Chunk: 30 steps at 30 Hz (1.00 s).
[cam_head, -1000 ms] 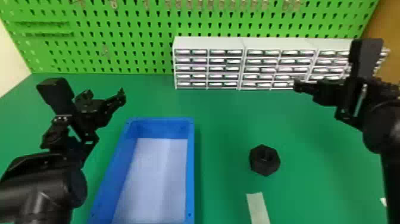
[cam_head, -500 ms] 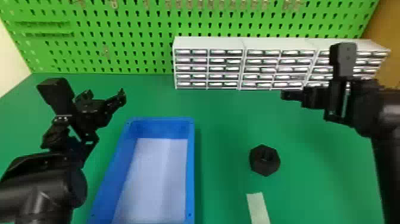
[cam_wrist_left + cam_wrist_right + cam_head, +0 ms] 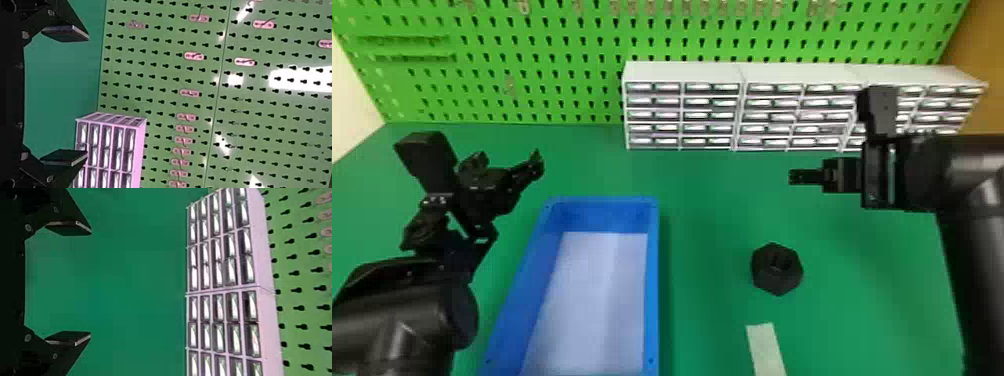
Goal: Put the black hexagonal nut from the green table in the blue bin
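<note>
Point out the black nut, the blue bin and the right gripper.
Nut (image 3: 766, 278): head view, on its near face.
Bin (image 3: 652, 290): head view, on its right rim.
Right gripper (image 3: 91, 283): right wrist view, midway between its open fingertips.

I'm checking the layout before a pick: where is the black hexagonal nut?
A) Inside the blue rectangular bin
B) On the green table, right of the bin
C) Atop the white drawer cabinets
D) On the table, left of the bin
B: the black nut rests on the green table, to the right of the blue bin.
</note>
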### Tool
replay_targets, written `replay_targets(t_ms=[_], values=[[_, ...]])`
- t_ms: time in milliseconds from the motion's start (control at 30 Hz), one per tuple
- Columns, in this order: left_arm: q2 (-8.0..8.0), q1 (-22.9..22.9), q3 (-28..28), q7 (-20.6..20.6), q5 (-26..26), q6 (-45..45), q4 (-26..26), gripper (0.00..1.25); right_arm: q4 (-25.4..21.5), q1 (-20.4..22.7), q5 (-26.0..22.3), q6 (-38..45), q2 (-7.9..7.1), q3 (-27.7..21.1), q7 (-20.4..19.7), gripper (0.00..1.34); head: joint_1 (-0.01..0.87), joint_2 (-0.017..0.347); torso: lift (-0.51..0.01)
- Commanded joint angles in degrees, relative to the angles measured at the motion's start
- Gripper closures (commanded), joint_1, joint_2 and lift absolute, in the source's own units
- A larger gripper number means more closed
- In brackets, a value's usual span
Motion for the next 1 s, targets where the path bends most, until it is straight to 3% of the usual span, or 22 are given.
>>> replay_targets(t_ms=[0,367,967], values=[[-0.15,0.09,0.05,0.00,-0.06,0.00,0.00,0.22,2.39,-1.73,-0.37,3.39,-0.40,1.63,0.00,0.34,0.686,0.051,-0.097],[-0.15,0.09,0.14,0.00,-0.24,0.00,0.00,0.22,7.05,-3.05,-1.08,7.79,-1.10,4.71,0.00,0.34,0.686,0.051,-0.097],[-0.15,0.01,0.40,0.00,-0.24,0.00,0.00,0.22,7.14,-1.81,1.65,11.74,-0.49,5.85,0.00,0.34,0.686,0.051,-0.097]])
